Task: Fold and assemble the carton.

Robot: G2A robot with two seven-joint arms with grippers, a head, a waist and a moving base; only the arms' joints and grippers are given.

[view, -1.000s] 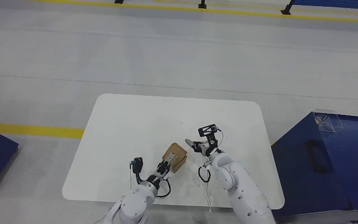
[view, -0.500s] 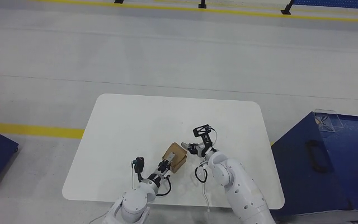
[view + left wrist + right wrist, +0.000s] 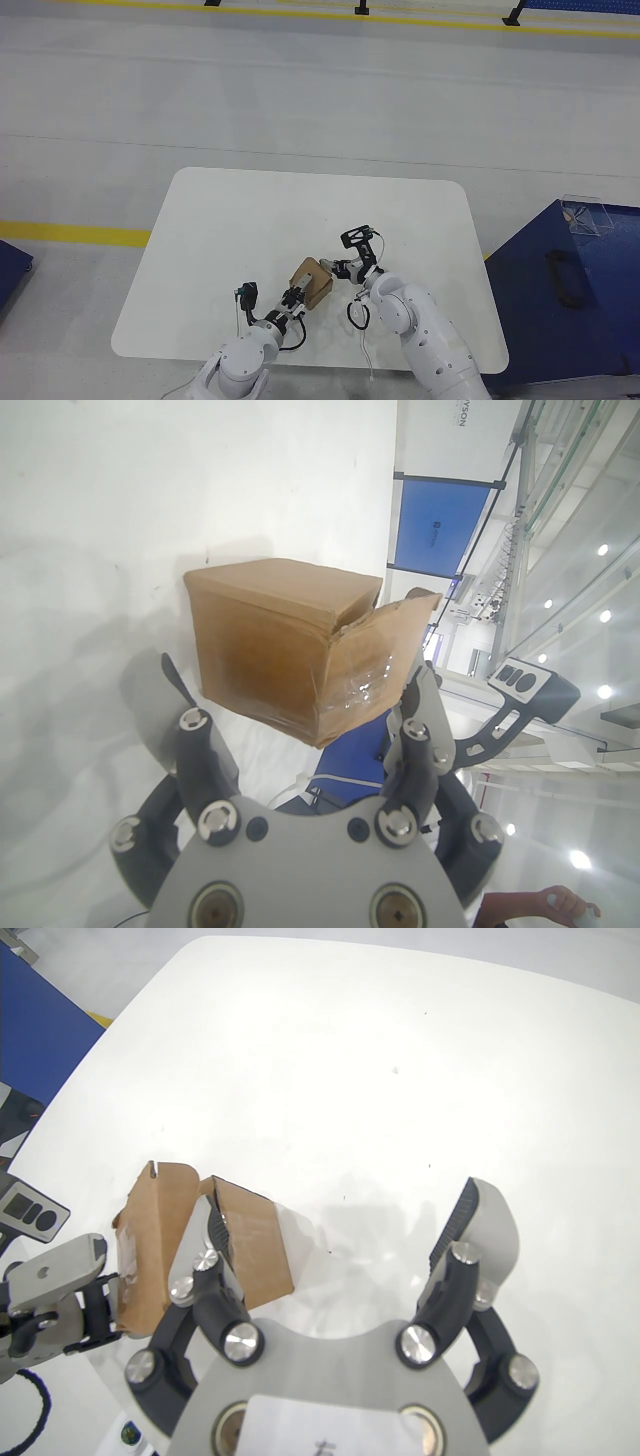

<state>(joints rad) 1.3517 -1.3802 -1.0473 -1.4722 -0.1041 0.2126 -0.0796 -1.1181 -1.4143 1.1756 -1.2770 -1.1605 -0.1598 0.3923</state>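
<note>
A small brown carton (image 3: 312,281) stands on the white table (image 3: 240,220), near its front middle, with one flap (image 3: 385,640) sticking out and clear tape on one side. In the left wrist view the carton (image 3: 270,635) sits just ahead of my left gripper (image 3: 295,675), which is open and straddles a lower corner; one finger (image 3: 420,700) lies against the taped flap. My right gripper (image 3: 345,1213) is open beside the carton (image 3: 255,1248), with one finger (image 3: 212,1228) against its top edge. The left gripper (image 3: 60,1268) is at the carton's other side.
The carton lies close to the table's front edge (image 3: 300,355). A dark blue barrier (image 3: 560,290) stands on the floor off the table's right side. Bare tabletop stretches behind and to both sides of the carton.
My right gripper has moved left across the table and come up against the carton. The left gripper has stayed at the carton's near side.
</note>
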